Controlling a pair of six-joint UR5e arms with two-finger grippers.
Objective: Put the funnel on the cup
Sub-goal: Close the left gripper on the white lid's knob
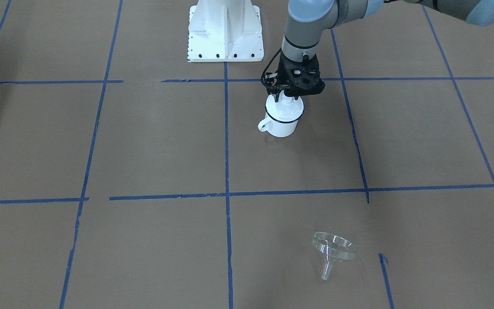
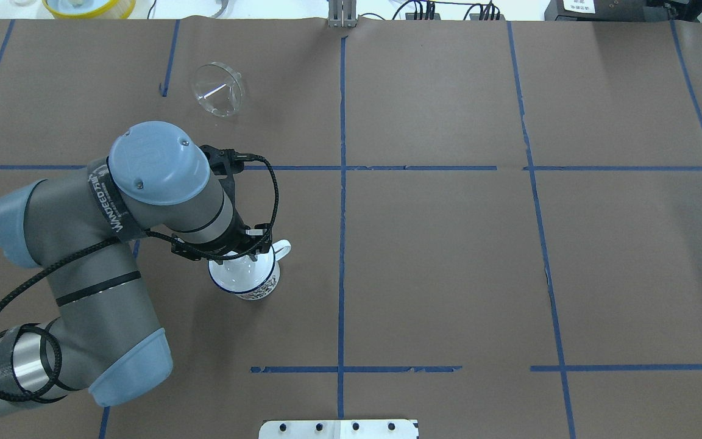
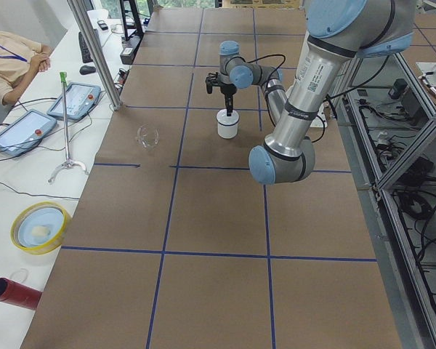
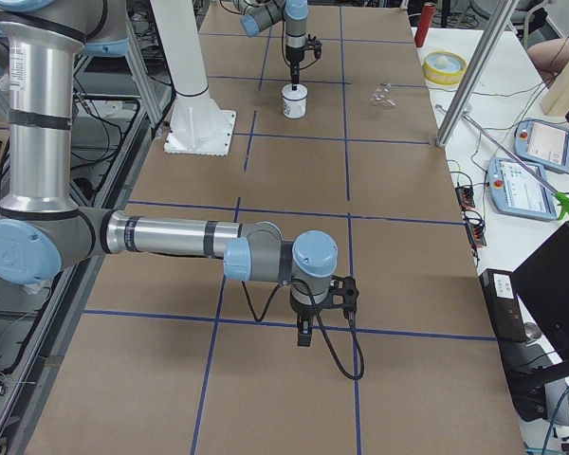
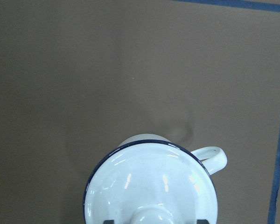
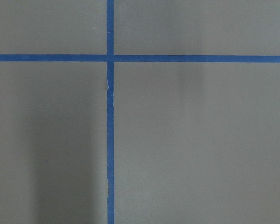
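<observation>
Jaws on the left gripper (image 1: 286,98) are standing spread, one to each side of the knob (image 5: 149,217) of a round white lid (image 5: 149,184). In the left wrist view the dark fingertips (image 5: 110,222) are showing just clear of the knob, with a gap on both sides. Whether the jaws on the right gripper (image 4: 304,334) are spread or pressed together cannot be told, since it is appearing only in the exterior right view. A brown counter (image 1: 152,141) is carrying everything, and blue tape lines (image 1: 226,141) are dividing it into large squares. The left arm (image 2: 113,256) is reaching in over the robot's left half of the counter and pointing its wrist straight down above the cup (image 1: 281,124). The right arm (image 4: 171,237) is stretching low across the counter with its gripper aimed down at bare paper near a tape crossing, well apart from both objects. The cup, white with a dark blue rim, is standing upright just on the robot's left of the centre tape line, its loop handle turning toward that line. The lid is sitting on the cup's mouth and covering it. The funnel (image 1: 332,251) is lying on its side on the counter's far part, away from the robot's base, its spout pointing away from the robot. It is well apart from the cup, and nothing is touching it.
</observation>
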